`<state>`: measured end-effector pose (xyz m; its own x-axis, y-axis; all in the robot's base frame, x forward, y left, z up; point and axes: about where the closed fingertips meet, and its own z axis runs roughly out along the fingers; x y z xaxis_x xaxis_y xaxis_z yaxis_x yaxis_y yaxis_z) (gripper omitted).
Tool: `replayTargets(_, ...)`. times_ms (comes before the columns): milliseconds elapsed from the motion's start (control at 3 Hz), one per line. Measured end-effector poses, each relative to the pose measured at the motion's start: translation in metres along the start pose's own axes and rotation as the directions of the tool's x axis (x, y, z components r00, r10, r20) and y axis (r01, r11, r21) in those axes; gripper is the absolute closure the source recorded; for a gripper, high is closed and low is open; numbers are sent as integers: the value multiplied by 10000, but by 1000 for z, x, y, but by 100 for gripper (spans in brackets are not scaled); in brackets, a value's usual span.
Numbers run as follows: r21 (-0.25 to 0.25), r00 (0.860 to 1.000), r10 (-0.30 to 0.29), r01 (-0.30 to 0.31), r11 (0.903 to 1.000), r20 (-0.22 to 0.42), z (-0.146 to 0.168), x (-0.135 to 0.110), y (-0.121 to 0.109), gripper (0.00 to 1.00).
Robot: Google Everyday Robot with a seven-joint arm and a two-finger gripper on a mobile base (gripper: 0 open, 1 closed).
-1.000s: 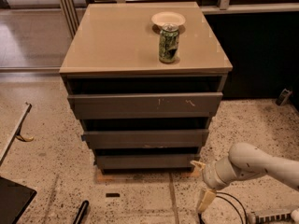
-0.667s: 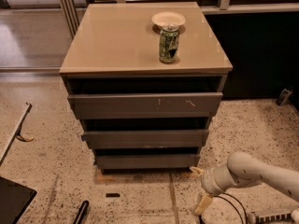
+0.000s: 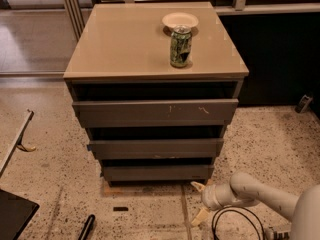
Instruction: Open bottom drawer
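Observation:
The bottom drawer point(image 3: 157, 173) is the lowest and narrowest of three dark grey, handle-less fronts in the tan-topped cabinet point(image 3: 125, 44), just above the floor. Its front sits set back under the middle drawer point(image 3: 156, 148), and its inside is hidden. My gripper point(image 3: 199, 201) hangs low over the floor, just left of and below the bottom drawer's right corner, apart from it. Its two cream fingertips point(image 3: 198, 186) are spread open with nothing between them. The white arm point(image 3: 250, 191) comes in from the lower right.
A green can point(image 3: 180, 46) and a white bowl point(image 3: 180, 20) stand on the cabinet top. The top drawer point(image 3: 155, 112) sticks out furthest. A black cable point(image 3: 235, 224) loops on the floor under the arm. Dark objects lie at the lower left point(image 3: 15, 214).
The arm and gripper have moved left and slightly down, closer to the bottom drawer's right corner. The drawers have not moved.

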<state>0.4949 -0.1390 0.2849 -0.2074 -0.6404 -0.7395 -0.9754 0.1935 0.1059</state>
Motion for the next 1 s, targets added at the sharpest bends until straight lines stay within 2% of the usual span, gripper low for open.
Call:
replayTargets(333,216,9958,402,-421,9989,825,38,-2,-17,0)
replayTargets(667,217,9958,403,-422,9989,824,38,-2,-17,0)
replayTargets(1000,592,9956,608,-650,9961,708,39,-2,-23,0)
